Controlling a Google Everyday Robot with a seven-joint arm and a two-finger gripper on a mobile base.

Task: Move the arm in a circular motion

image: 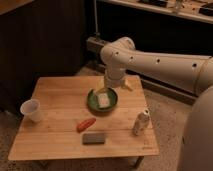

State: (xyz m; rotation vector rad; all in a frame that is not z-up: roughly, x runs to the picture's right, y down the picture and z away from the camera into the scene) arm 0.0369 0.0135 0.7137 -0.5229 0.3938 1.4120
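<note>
The cream-white tubular arm (160,62) with small dark holes reaches in from the right, and its rounded elbow joint (116,52) hangs over the back of the wooden table (60,95). The gripper (112,86) points down from the elbow, high above the far rim of a green bowl (103,99). The bowl holds a pale rectangular block.
On the table are a white cup (31,110) at the left, an orange carrot-like piece (86,124), a dark grey block (94,138) near the front, and a small white bottle (140,123) at the right. Dark cabinets stand behind the table.
</note>
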